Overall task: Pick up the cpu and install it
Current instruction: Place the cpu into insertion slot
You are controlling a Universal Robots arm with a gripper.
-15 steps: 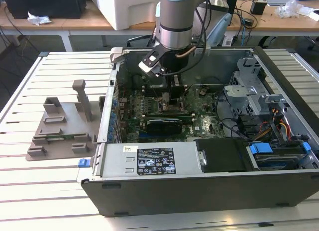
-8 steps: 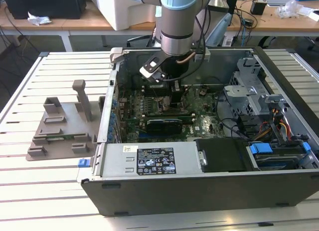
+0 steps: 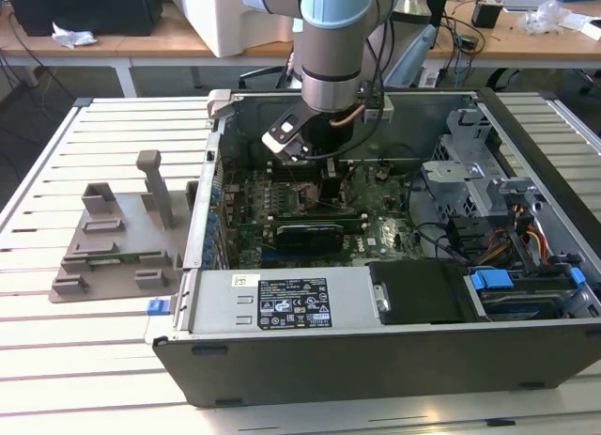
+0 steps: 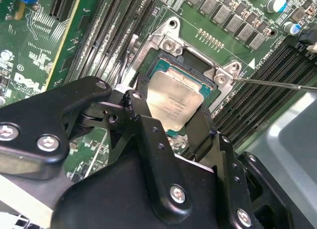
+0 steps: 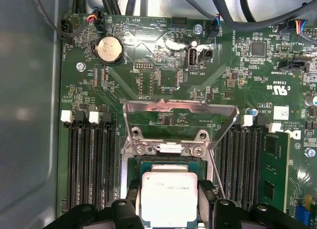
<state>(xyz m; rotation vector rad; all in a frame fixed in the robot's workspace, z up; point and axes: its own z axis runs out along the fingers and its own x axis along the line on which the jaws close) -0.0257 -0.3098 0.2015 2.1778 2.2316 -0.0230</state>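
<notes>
The cpu (image 4: 174, 101) is a thin, flat square with a pale, brushed-silver lid and softly rounded corners. It sits between the two matte black fingers (image 4: 140, 115) of the gripper (image 4: 171, 109). These press against two opposite edges of it, so the claw is grasping the cpu. In both wrist views it lies directly over the socket (image 4: 168, 43), a square recess edged by a shiny steel frame with screw heads at its corners. Whether the cpu is already seated or held just above the recess I cannot tell for sure. The socket's load plate (image 5: 178, 107), a bent frame of bright metal, stands hinged open, and a thin wire lever (image 4: 277, 83) juts out beside it. Around them spreads the green motherboard (image 5: 163, 80) with rows of long black memory slots (image 5: 89, 164). In the exterior view the arm reaches down into an open computer case (image 3: 376, 360) on a white slatted table (image 3: 84, 379). A grey plastic fixture (image 3: 113, 238) stands outside the case, on the exterior view's left.
</notes>
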